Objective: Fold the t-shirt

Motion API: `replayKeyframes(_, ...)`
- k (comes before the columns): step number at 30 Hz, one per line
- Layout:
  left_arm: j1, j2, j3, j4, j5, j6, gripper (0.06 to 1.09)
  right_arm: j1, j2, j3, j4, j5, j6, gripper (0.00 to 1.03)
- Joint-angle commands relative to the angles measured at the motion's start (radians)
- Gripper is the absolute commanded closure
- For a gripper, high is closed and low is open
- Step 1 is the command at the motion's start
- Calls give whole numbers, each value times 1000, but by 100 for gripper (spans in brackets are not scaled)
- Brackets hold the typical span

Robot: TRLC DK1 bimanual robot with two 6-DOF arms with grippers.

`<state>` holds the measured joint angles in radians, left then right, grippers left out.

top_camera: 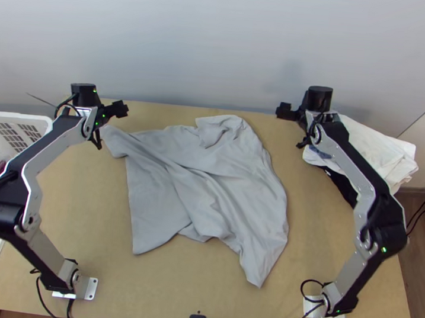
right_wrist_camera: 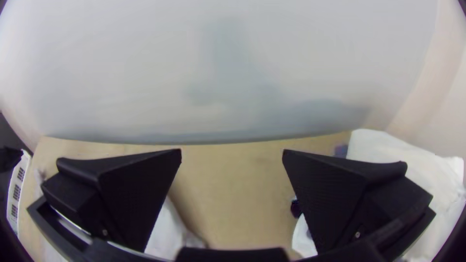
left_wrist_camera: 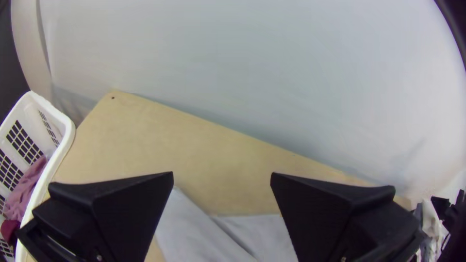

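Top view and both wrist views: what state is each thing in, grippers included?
Grey t-shirt: loosely spread, creased, not neatly folded.
Left gripper: open, holding nothing.
Right gripper: open, holding nothing.
White cloths: in an untidy pile.
White basket: open-topped, with cloth inside.
Purple cloth: crumpled, in the basket.

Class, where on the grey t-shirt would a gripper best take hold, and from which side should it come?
Probably the narrow end of the grey t-shirt at the top view's left, approached from above and the left: the cloth tapers there to a free end, and the left gripper is close by, fingers open.
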<state>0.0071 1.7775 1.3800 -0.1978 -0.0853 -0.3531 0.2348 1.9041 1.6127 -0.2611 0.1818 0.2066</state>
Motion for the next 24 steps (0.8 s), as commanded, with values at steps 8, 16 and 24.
replayKeyframes(8,-42,-475,-183,-554,171,11,11,0,-473,-295,-293,-79,24,4)
replayKeyframes(16,-208,-741,-348,-873,180,52,11,17,-688,-439,-375,-99,33,4)
replayKeyframes(24,-463,-863,-518,-968,177,-40,11,37,-830,-516,-458,-99,47,4)
